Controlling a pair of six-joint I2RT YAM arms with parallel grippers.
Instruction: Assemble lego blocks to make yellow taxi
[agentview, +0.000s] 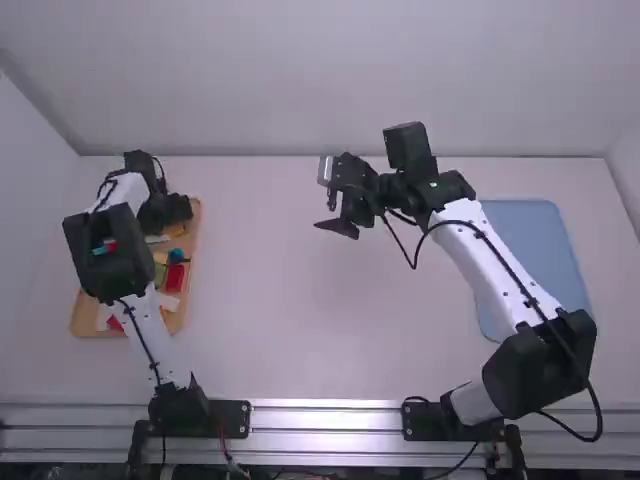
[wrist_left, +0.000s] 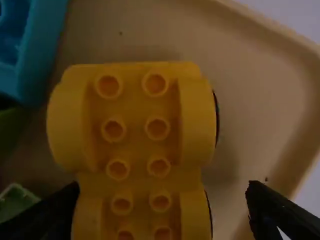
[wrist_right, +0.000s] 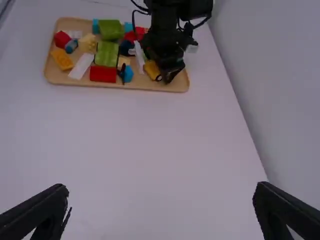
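Block (wrist_left: 137, 122), studded yellow plastic, between left gripper's (agentview: 168, 210) wide-parted, empty fingers, upper left; right gripper (agentview: 328, 198) agape, empty, upper centre.

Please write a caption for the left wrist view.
Left tool, open, over a studded yellow block in the tan tray.

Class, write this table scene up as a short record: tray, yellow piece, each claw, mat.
tray: on the table's left, holding mixed blocks, including a red block
yellow piece: in the tray, studs up
left claw: open, over the yellow piece
right claw: open and empty, over the table
mat: blue, on the table's right
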